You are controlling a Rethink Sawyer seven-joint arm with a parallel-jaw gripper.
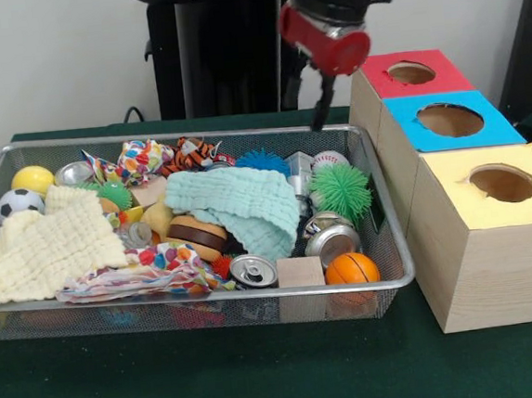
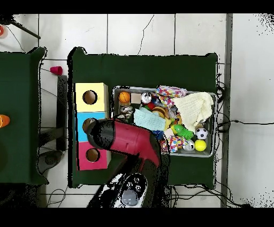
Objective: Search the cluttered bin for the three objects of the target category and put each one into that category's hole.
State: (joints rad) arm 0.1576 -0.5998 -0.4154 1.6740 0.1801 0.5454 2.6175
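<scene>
The bin (image 1: 396,243) is a silver wire-mesh basket crowded with toys, cloths and cans; it also shows in the overhead view (image 2: 215,123). No see-through bottle shows plainly. A glinting thing (image 1: 139,234) lies half buried by the yellow cloth, and I cannot tell what it is. The hole (image 1: 450,119) is in the blue-topped box, the middle one of three at the right. My gripper (image 1: 320,110) hangs above the bin's far right corner, beside the red-topped box. In the overhead view the arm (image 2: 128,139) covers part of the blue top (image 2: 80,134).
A red-topped box (image 1: 412,73) stands behind the blue one and a yellow-topped box (image 1: 502,181) in front. In the bin: teal cloth (image 1: 238,201), yellow cloth (image 1: 47,251), green spiky ball (image 1: 342,190), orange ball (image 1: 351,269), metal cans (image 1: 254,271), wooden block (image 1: 300,271).
</scene>
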